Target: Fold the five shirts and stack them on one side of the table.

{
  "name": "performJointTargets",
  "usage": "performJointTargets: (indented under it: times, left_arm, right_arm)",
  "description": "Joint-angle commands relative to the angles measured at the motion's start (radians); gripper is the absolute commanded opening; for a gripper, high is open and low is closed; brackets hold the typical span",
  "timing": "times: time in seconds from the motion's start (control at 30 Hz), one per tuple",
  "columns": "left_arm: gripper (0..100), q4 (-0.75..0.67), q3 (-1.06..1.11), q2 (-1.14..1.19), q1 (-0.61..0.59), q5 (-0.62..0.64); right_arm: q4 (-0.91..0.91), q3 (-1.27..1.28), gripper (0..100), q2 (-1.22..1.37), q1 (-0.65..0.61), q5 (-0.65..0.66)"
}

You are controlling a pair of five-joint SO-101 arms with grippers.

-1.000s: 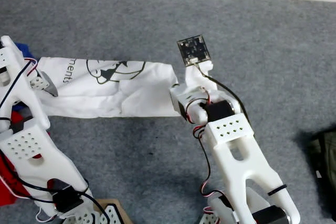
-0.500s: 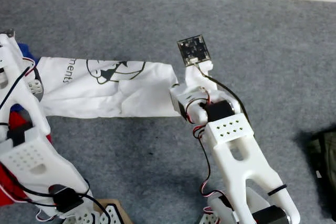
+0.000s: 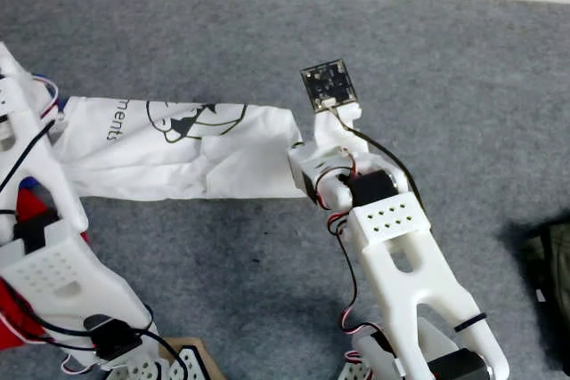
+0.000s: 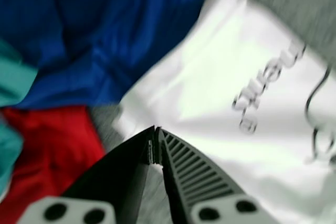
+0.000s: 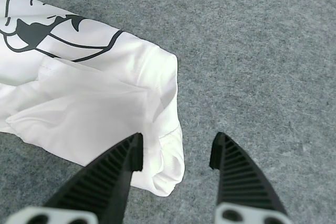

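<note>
My right gripper [image 5: 177, 146] sits wide over one end of the white shirt [image 5: 89, 98], left gripper [image 4: 156, 139] closed empty near the other, so mid-fold, I reckon next is gripping both ends.

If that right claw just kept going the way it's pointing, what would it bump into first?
Probably the end of the white shirt. The open right gripper points down at that end, half over the cloth and half over the bare gray table. How high it hangs above them is hard to judge.
</note>
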Motion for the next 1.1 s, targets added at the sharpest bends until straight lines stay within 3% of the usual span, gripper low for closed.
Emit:
performJointTargets:
  times: [0.0,0.2,0.4,0.57,0.93,1.07]
  left_arm:
    - [1,-0.058,-0.038,0.047,0.044,0.023]
    - [1,-0.054,-0.033,0.156,0.045,0.021]
    - [1,0.094,-0.039,0.162,0.007,0.015]
    - [1,0.184,-0.028,0.173,-0.007,-0.127]
    - [1,0.184,-0.024,0.163,-0.041,-0.137]
    - [14,0.192,-0.050,0.133,-0.056,-0.132]
  right_arm:
    - [-0.018,-0.004,22.1,-0.031,-0.013,-0.005]
    - [-0.018,-0.004,22.1,-0.031,-0.013,-0.005]
    - [-0.018,-0.004,22.1,-0.031,-0.013,-0.005]
    - [-0.018,-0.004,22.1,-0.031,-0.013,-0.005]
    - [-0.018,-0.004,22.1,-0.031,-0.013,-0.005]
    - [-0.018,-0.004,22.1,-0.031,-0.013,-0.005]
